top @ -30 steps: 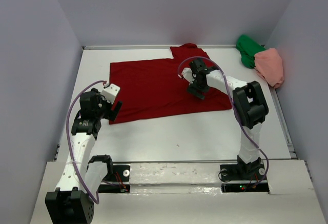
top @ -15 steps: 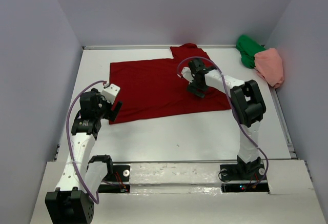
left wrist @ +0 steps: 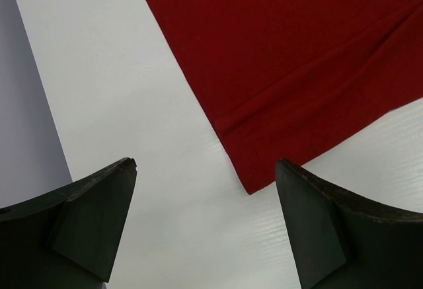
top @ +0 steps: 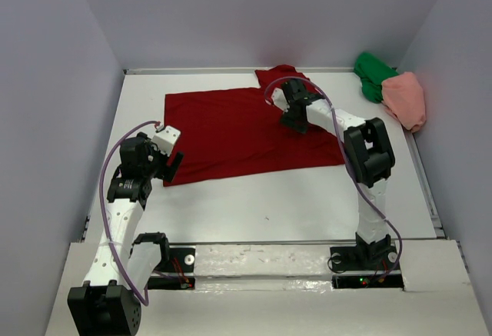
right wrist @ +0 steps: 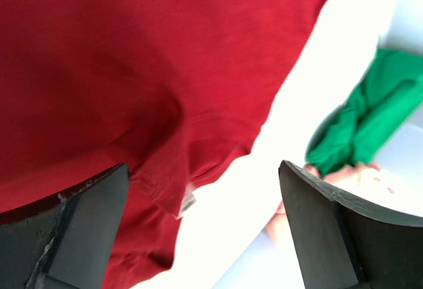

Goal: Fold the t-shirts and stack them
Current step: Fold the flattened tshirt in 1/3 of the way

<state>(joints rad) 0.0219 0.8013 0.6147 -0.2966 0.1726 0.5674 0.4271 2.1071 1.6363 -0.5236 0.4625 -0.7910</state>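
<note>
The dark red t-shirt (top: 231, 132) lies spread flat across the white table, one sleeve folded up at the far edge. My left gripper (top: 171, 163) hangs open just off the shirt's near left corner (left wrist: 254, 183), nothing between its fingers. My right gripper (top: 296, 121) is open above the shirt's far right part, close to its collar and white label (right wrist: 187, 200). A bright green t-shirt (top: 374, 74) and a salmon pink t-shirt (top: 405, 99) sit bunched together at the far right corner; the right wrist view also catches the green t-shirt (right wrist: 360, 123).
Grey walls (top: 61, 98) enclose the table on the left, back and right. White table surface (top: 277, 197) stretches between the red shirt and the arm bases along the near edge.
My right gripper has moved toward the far edge of the red shirt, nearer the collar. The left arm has stayed where it was.
</note>
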